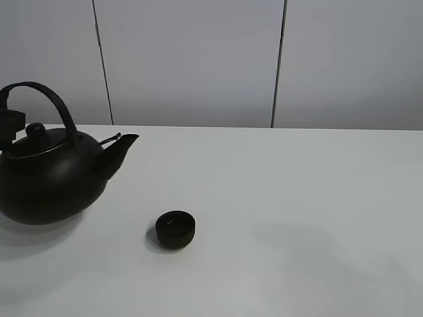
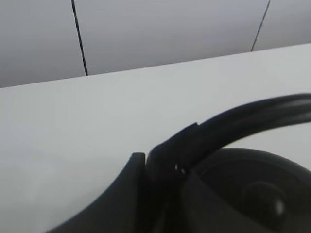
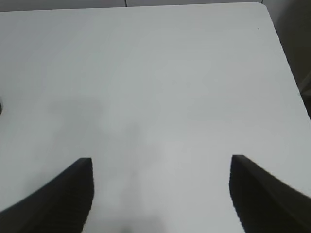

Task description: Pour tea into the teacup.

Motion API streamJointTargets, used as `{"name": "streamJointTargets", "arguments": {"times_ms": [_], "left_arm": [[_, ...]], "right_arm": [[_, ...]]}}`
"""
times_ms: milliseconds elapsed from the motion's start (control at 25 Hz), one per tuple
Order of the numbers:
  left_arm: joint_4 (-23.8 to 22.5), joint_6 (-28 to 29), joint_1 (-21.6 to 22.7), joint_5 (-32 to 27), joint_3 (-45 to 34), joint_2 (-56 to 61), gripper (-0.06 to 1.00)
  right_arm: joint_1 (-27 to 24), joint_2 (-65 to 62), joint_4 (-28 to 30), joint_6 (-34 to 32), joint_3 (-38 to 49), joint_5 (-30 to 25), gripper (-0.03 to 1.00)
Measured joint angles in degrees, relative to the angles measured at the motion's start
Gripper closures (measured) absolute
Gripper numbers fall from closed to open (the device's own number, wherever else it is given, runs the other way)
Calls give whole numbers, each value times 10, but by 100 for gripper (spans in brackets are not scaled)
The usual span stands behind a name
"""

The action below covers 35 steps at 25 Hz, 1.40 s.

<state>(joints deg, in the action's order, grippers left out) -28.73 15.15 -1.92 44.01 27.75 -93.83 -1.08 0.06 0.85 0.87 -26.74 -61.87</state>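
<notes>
The big black teapot (image 1: pixel 49 175) is upright at the left of the white table (image 1: pixel 297 198), its spout (image 1: pixel 122 148) pointing right. The small matte-black teacup (image 1: pixel 176 229) stands on the table, in front of the spout and to its right, apart from the pot. My left gripper (image 1: pixel 9 123) is shut on the left end of the arched handle (image 1: pixel 56 102). In the left wrist view its fingers (image 2: pixel 141 179) clamp the handle (image 2: pixel 252 119) to the left of the lid knob (image 2: pixel 265 201). My right gripper (image 3: pixel 160 194) is open and empty over bare table; it does not show in the exterior view.
A grey panelled wall (image 1: pixel 198 59) stands behind the table's far edge. The table's corner and side edge (image 3: pixel 279 43) show in the right wrist view.
</notes>
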Motion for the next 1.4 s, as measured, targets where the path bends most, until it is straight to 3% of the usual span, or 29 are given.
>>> {"name": "streamJointTargets", "arguments": {"times_ms": [200, 560, 880, 1400], "left_arm": [[-5, -37, 43, 79, -55, 0, 84], [-7, -152, 50, 87, -79, 0, 84], [14, -152, 50, 135, -79, -51, 84], [8, -147, 50, 148, -79, -74, 84]], "right_arm": [[0, 0, 0, 0, 0, -1, 43], [0, 0, 0, 0, 0, -1, 43], [0, 0, 0, 0, 0, -1, 43], [0, 0, 0, 0, 0, 0, 43]]}}
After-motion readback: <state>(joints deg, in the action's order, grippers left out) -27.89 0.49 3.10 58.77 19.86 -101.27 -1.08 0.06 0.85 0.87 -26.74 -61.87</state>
